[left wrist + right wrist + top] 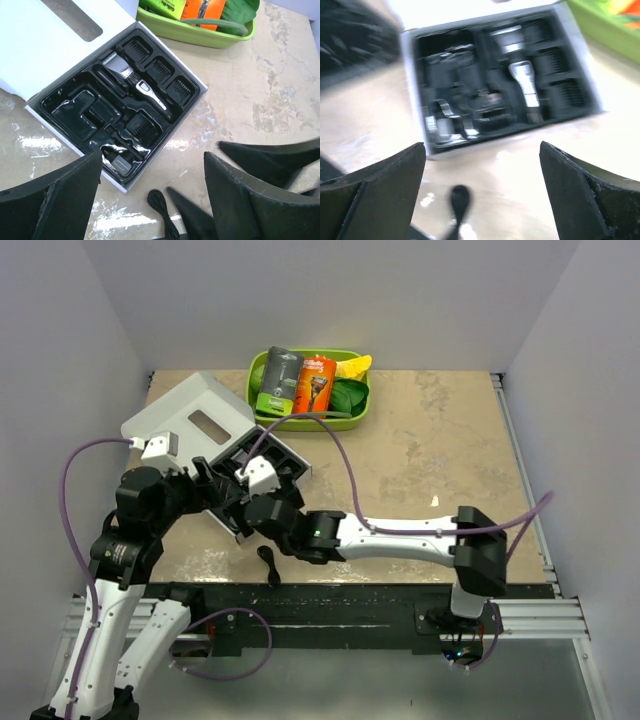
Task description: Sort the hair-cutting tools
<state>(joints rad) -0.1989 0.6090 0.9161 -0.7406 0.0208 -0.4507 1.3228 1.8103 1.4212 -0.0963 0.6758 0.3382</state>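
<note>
left gripper (pixel 154 165) and right gripper (pixel 482 150) hover, fingers spread and empty, both angled at the open case (pixel 60 132).

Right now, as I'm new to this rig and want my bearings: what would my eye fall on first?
First, the open white box left of centre, its black insert holding the silver-headed clipper. Then the green tray of razor packs at the far edge. Last, a small black piece lies loose on the table near the arms' bases.
</note>
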